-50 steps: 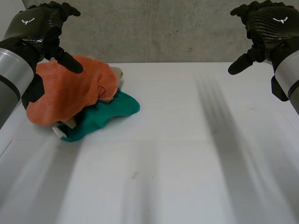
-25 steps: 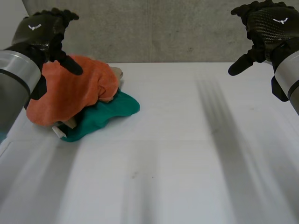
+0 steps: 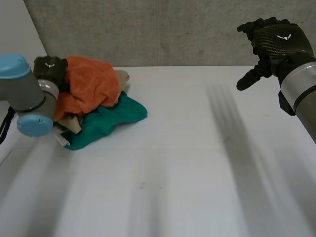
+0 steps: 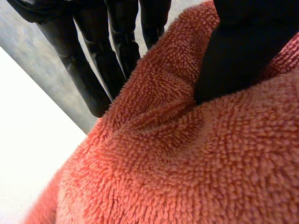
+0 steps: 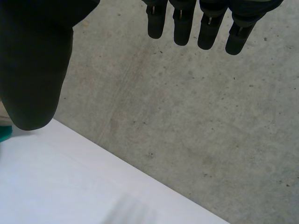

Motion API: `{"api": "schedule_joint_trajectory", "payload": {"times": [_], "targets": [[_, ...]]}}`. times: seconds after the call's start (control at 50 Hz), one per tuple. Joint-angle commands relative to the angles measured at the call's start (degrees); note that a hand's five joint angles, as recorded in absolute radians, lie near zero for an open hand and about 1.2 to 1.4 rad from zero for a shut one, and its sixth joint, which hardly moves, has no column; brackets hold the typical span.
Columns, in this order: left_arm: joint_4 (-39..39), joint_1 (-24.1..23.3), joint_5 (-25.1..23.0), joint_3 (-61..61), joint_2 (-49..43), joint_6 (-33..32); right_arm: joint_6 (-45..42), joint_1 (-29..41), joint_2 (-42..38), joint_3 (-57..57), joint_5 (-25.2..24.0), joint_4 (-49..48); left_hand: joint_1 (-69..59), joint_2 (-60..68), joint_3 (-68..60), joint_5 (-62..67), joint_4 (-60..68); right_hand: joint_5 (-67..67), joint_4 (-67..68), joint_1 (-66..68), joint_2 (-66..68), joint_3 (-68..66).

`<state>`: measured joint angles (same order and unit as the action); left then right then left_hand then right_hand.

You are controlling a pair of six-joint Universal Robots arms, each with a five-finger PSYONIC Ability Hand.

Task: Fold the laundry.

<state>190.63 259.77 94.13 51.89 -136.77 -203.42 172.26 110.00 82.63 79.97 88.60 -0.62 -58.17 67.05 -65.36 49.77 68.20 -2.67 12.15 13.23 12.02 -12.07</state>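
Observation:
An orange towel point(image 3: 91, 84) tops a heap of laundry at the table's far left, over a green cloth point(image 3: 111, 121) and a beige cloth point(image 3: 122, 76). My left hand point(image 3: 49, 69) is down at the towel's far left edge. In the left wrist view its thumb point(image 4: 247, 42) presses into the orange towel point(image 4: 187, 163) while its fingers point(image 4: 88, 60) reach down behind the fold, pinching it. My right hand point(image 3: 271, 39) hangs raised over the far right of the table, fingers point(image 5: 187, 23) straight and spread, holding nothing.
The white table point(image 3: 197, 163) stretches bare from the heap to the right and to the front. A grey concrete wall point(image 3: 173, 29) stands right behind the table's far edge. The left arm's blue-capped joint point(image 3: 29, 123) sits low beside the heap.
My left hand has dropped from above the heap onto the orange towel's far left edge and closed on it, bunching the towel. The right hand has shifted slightly left.

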Motion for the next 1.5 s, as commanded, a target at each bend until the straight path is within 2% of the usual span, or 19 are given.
{"api": "schedule_joint_trajectory", "payload": {"times": [0.02, 0.14, 0.24, 0.44, 0.56, 0.62, 0.64, 0.66, 0.68, 0.72, 0.86, 0.94, 1.0, 1.1, 1.32, 1.36, 1.4, 1.42, 1.5], "targets": [[4.47, -4.09, 3.87, 0.84, 12.38, 2.06, 0.00, -0.14, -0.10, -0.43, -0.01, 0.00, -21.83, 12.95, -14.64, 20.23, 11.80, 2.67, -2.15, -3.23, -2.02, 2.07], [9.49, -11.74, 3.52, 0.58, 24.60, 5.57, -0.08, -0.67, -0.01, -0.96, -0.01, 0.00, -21.83, 12.95, -14.64, 20.23, 11.80, 2.67, -2.15, -3.23, -2.02, 2.07], [10.20, -18.24, -0.43, 0.67, 29.98, 8.47, 0.00, -0.76, 0.07, -1.05, -0.01, 0.00, -21.83, 12.95, -14.64, 20.23, 11.80, 2.67, -2.15, -3.23, -2.02, 2.07], [7.83, -33.35, -2.28, 7.68, 23.41, 17.25, -0.08, -4.35, 0.42, -1.14, -0.01, -0.09, -21.83, 12.95, -14.64, 20.23, 11.80, 2.67, -2.15, -3.23, -2.02, 2.07], [6.42, -37.58, -2.55, 11.65, 15.66, 24.29, -0.08, -6.99, 0.25, -2.01, 0.43, -0.09, -21.83, 12.95, -14.64, 20.23, 11.80, 2.67, -2.15, -3.23, -2.02, 2.07], [4.58, -38.90, -2.90, 12.27, 13.02, 27.98, -0.08, -7.61, -0.10, -2.19, 0.43, -0.09, 8.98, -17.85, 16.16, -10.57, -19.00, 2.67, -2.15, -3.23, -2.02, 2.07], [4.14, -38.82, -2.99, 12.27, 13.02, 28.43, -0.17, -7.87, -0.36, -2.19, 0.35, 0.00, 21.92, -30.80, 29.11, -23.52, -31.95, 2.67, -2.15, -3.23, -2.02, 2.07], [3.17, -38.56, -2.99, 12.18, 13.10, 28.95, -0.43, -7.96, -0.45, -2.10, 0.35, 0.00, 42.04, -50.91, 49.22, -43.63, -52.06, 2.67, -2.15, -3.23, -2.02, 2.07], [2.73, -38.29, -2.90, 12.18, 13.37, 28.96, -0.78, -7.96, -0.80, -2.02, 0.17, 0.00, 46.90, -55.77, 54.08, -48.50, -56.92, 2.67, -2.15, -3.23, -2.02, 2.07], [1.94, -37.33, -2.64, 12.09, 14.50, 28.78, -2.62, -7.79, -2.29, -1.84, -0.01, 0.17, 47.62, -56.49, 54.80, -49.22, -57.64, 2.67, -2.15, -3.23, -2.02, 2.07], [0.18, -24.42, -2.81, 14.29, 22.59, 24.31, -12.72, -4.29, -7.03, 0.09, -1.85, 3.16, 47.29, -56.16, 54.47, -48.88, -57.31, 2.67, -2.15, -3.23, -2.02, 2.07], [-0.70, -18.18, -2.90, 15.87, 22.60, 15.02, -16.69, 3.53, -10.64, 2.46, -3.96, 3.25, 47.29, -56.16, 54.47, -48.88, -57.31, 2.67, -2.15, -3.23, -2.02, 2.07], [-0.97, -16.32, -2.90, 16.66, 21.02, 9.55, -18.01, 8.28, -14.41, 3.17, -3.79, 1.77, 47.12, -55.99, 54.30, -48.71, -57.14, 2.67, -2.15, -3.23, -2.02, 2.07], [-0.70, -13.24, -2.99, 16.66, 12.59, -0.30, -18.63, 11.63, -20.39, 3.35, -3.61, 0.00, 47.45, -56.33, 54.64, -49.05, -57.47, 2.67, -2.15, -3.23, -2.02, 2.07], [3.51, -12.45, -3.43, 6.13, -4.99, -6.11, -20.12, 11.28, -22.69, 6.33, -3.00, -5.00, 45.44, -54.31, 52.62, -47.04, -55.46, -2.29, 2.80, 1.73, 2.94, -2.89], [3.95, -12.45, -3.69, 4.19, -7.10, -6.90, -20.21, 11.28, -22.60, 7.03, -2.47, -6.14, 38.92, -47.80, 46.11, -40.52, -48.94, -2.96, 3.48, 2.40, 3.61, -3.56], [5.09, -12.19, -3.34, 1.03, -10.18, -9.53, -20.30, 11.28, -22.51, 7.30, -2.21, -6.50, -12.15, 3.28, -4.97, 10.55, 2.13, -2.96, 3.48, 2.40, 3.62, -3.56], [6.14, -11.58, -3.08, 0.24, -10.71, -10.15, -20.47, 11.28, -22.51, 7.47, -1.86, -6.50, -21.73, 12.86, -14.55, 20.13, 11.71, -2.63, 3.15, 2.07, 3.28, -3.23], [12.12, -6.66, 2.88, -2.14, -11.42, -12.87, -20.65, 11.20, -22.51, 7.39, -1.06, -6.50, -21.83, 12.95, -14.64, 20.23, 11.80, -2.12, 2.64, 1.57, 2.78, -2.72]]}}
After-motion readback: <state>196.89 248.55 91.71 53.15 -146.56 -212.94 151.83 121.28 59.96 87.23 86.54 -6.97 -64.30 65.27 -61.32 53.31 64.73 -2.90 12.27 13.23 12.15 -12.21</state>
